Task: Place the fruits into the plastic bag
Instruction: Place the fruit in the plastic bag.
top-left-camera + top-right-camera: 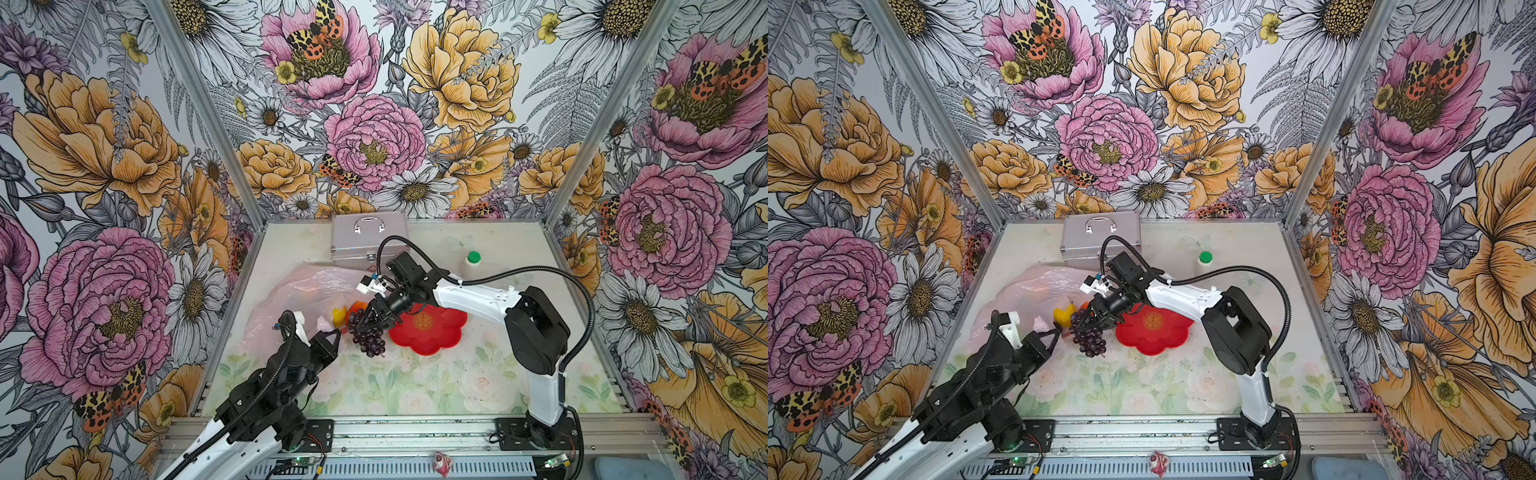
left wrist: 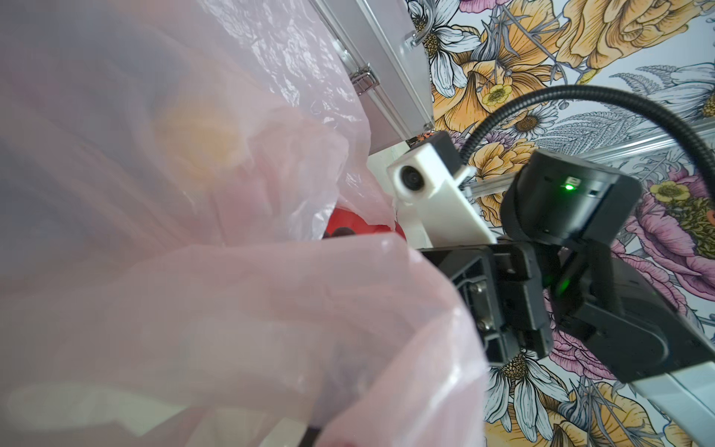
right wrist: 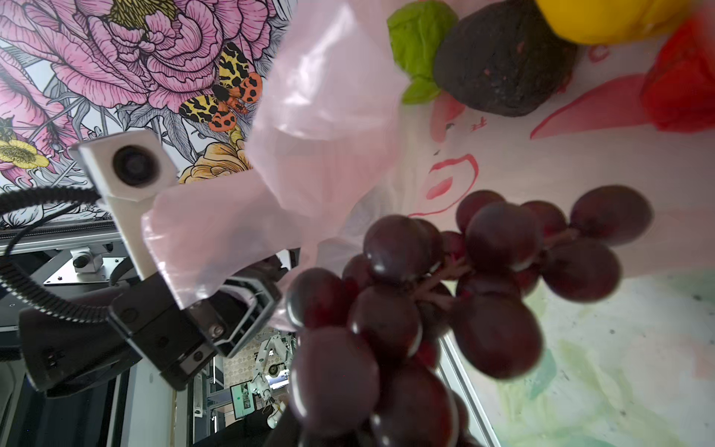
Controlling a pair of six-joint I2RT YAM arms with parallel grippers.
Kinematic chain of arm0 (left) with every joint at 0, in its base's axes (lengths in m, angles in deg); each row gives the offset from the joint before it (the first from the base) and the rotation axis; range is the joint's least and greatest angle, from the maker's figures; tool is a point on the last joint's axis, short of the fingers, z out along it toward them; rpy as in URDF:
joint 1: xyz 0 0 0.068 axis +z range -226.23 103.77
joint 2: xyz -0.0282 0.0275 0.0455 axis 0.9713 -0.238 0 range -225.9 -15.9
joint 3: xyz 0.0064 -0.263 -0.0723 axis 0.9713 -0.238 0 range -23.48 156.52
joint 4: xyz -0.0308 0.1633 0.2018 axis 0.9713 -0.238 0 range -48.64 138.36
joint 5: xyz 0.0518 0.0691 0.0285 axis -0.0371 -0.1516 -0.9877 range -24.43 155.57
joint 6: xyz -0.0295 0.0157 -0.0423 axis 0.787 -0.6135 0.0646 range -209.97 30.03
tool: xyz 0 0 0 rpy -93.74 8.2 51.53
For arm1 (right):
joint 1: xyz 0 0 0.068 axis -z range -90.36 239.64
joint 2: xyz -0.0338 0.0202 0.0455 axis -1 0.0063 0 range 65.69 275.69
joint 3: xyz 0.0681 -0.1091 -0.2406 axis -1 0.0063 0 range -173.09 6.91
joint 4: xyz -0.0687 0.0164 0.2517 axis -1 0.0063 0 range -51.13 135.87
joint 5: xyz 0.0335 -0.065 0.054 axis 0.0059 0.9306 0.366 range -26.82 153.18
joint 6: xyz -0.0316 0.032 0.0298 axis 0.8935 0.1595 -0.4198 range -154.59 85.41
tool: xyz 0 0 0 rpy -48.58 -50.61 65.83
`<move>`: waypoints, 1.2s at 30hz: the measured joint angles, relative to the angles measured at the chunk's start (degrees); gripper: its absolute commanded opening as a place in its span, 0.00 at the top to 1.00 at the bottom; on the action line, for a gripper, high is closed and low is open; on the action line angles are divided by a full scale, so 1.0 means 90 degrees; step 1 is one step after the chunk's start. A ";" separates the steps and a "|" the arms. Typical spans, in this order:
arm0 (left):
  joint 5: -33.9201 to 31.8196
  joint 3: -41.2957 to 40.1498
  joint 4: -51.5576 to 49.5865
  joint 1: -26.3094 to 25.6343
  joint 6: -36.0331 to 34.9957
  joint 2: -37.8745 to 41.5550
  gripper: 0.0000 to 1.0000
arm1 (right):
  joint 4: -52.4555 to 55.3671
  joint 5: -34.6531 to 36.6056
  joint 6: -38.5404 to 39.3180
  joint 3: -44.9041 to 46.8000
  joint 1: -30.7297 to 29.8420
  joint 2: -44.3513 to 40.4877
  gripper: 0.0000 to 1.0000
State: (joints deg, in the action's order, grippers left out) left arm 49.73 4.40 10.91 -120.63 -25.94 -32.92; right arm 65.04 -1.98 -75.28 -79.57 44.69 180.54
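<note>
A purple grape bunch (image 1: pixel 369 340) (image 1: pixel 1090 338) hangs from my right gripper (image 1: pixel 365 323), which is shut on it just in front of the bag's mouth. In the right wrist view the grapes (image 3: pixel 425 309) fill the foreground and hide the jaws. My left gripper (image 1: pixel 333 333) (image 1: pixel 1054 332) is shut on the rim of the pale pink plastic bag (image 1: pixel 297 291) (image 2: pixel 232 302), holding it up. At the bag's mouth lie a yellow fruit (image 1: pixel 338 316) (image 3: pixel 603 19), a red-orange fruit (image 1: pixel 357 307) (image 3: pixel 681 85) and a dark avocado-like fruit (image 3: pixel 503 65) with a green leaf.
A red flower-shaped plate (image 1: pixel 436 334) lies just right of the grapes, under my right arm. A silver metal case (image 1: pixel 368 241) stands at the back behind the bag. A white bottle with a green cap (image 1: pixel 473 258) stands at the back right.
</note>
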 measured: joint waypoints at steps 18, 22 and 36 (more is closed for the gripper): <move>0.0403 0.1197 0.0005 -0.1622 -0.1362 -0.2356 1.00 | 0.0274 0.0000 -0.0573 -0.1705 -0.0389 0.1205 0.74; 0.0413 0.1197 0.0000 -0.1761 -0.1447 -0.2443 1.00 | 0.0401 0.0022 -0.0794 -0.2186 -0.0372 0.1430 0.75; 0.0379 0.0826 -0.0153 -0.1863 -0.1107 -0.1630 1.00 | 0.0413 0.0170 -0.1384 -0.3633 0.0044 0.1996 0.74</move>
State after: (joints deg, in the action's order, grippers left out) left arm 53.14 11.83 9.53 -137.40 -35.91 -47.59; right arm 68.76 -0.45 -87.74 -112.27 45.08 198.51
